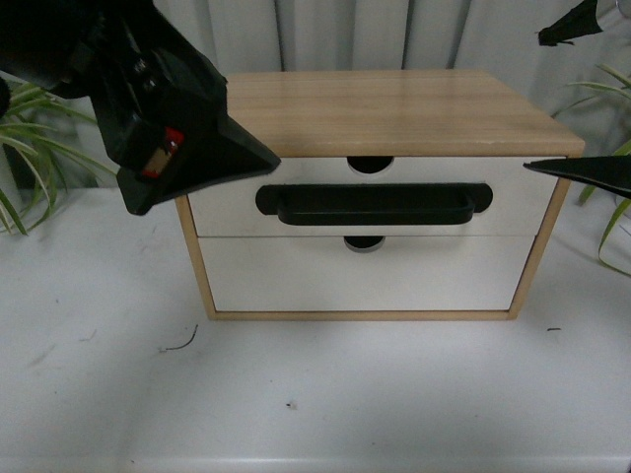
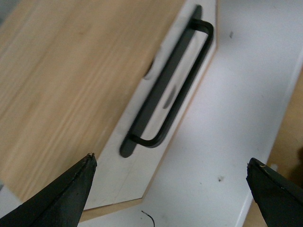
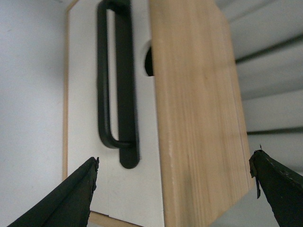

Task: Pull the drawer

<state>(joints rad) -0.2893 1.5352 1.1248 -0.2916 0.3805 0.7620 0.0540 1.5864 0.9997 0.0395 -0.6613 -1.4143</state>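
Claws spread wide and empty, my left gripper and right gripper hang short of the drawer, shut at centre frame, so I judge this the approach, with one to close around its black handle next.

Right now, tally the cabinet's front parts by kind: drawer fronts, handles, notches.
Drawer fronts: 2 (handled drawer, plain drawer front)
Bar handle: 1
Notches: 2 (upper notch, lower notch)
Total: 5
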